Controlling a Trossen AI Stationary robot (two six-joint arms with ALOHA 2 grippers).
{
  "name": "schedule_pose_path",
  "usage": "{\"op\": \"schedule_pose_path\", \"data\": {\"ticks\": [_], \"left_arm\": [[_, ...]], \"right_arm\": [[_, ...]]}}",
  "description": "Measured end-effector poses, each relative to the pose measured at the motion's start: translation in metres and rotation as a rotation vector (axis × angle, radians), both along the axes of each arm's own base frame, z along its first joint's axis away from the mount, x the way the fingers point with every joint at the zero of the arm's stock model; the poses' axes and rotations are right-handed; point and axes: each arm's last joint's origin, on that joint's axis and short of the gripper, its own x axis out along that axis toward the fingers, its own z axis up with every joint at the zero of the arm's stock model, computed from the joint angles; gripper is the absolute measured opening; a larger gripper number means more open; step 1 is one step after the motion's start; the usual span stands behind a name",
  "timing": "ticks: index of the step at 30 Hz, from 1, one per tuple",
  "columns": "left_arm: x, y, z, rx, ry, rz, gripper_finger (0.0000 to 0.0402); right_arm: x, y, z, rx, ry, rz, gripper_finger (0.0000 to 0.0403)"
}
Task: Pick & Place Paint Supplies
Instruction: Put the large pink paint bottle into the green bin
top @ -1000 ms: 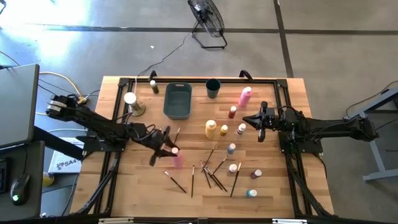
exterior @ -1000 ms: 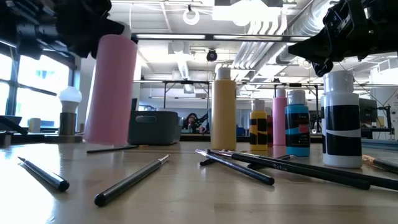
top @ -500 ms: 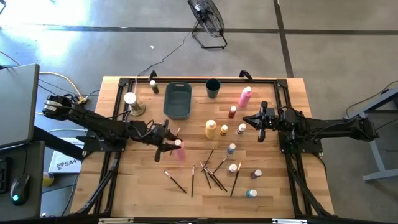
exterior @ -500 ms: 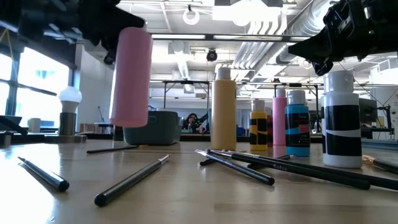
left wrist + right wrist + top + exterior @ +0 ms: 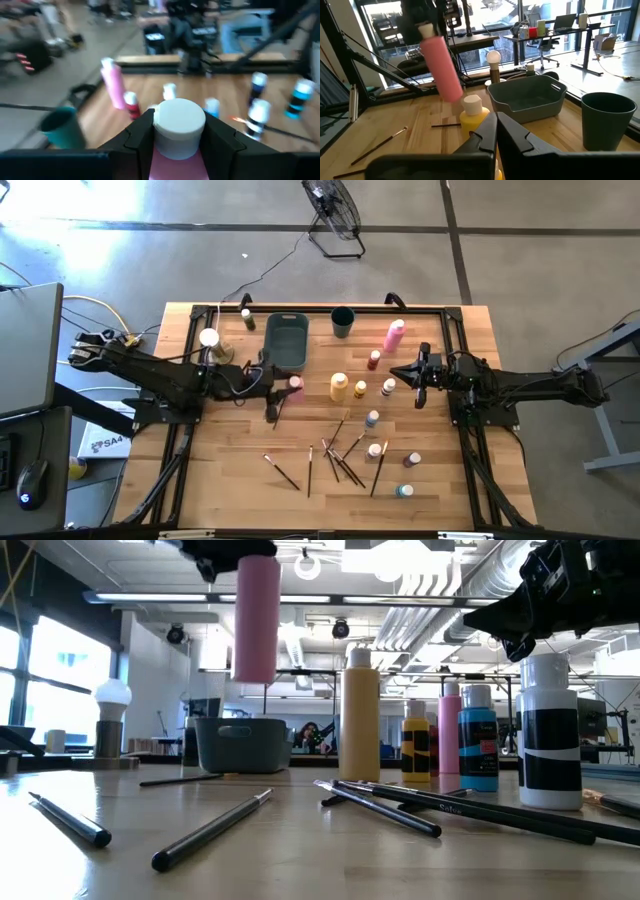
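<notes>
Clamping its capped top, left fingers hang pink bottle upright, cap up.

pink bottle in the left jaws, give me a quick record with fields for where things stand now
held item: pink bottle, white cap up
holder: left gripper, shut on the bottle near its cap
height: lifted clear of the table, hanging upright
position: at the near edge of the grey bin
right gripper: empty, hovering near the small bottles at the table's right
still on table: yellow bottle, second pink bottle, small paint bottles, loose brushes
bin contents: none seen
</notes>
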Motion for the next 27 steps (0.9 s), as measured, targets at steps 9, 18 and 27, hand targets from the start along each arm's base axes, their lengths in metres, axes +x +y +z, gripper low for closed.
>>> {"op": "schedule_pose_path", "data": {"ticks": [9, 18, 27], "left_arm": [[-0.001, 0.036, 0.008, 0.087, -0.011, 0.285, 0.0127], [-0.006, 0.099, 0.007, 0.012, -0.022, 0.33, 0.0127], [-0.024, 0.146, 0.003, -0.034, -0.015, 0.437, 0.0127]], "right_arm": [[0.0, 0.0, 0.0, -0.023, 0.004, 0.0, 0.0003], [0.0, 0.0, 0.0, -0.026, 0.005, -0.001, 0.0003], [0.0, 0.0, 0.0, -0.026, 0.005, -0.001, 0.0003]]}}
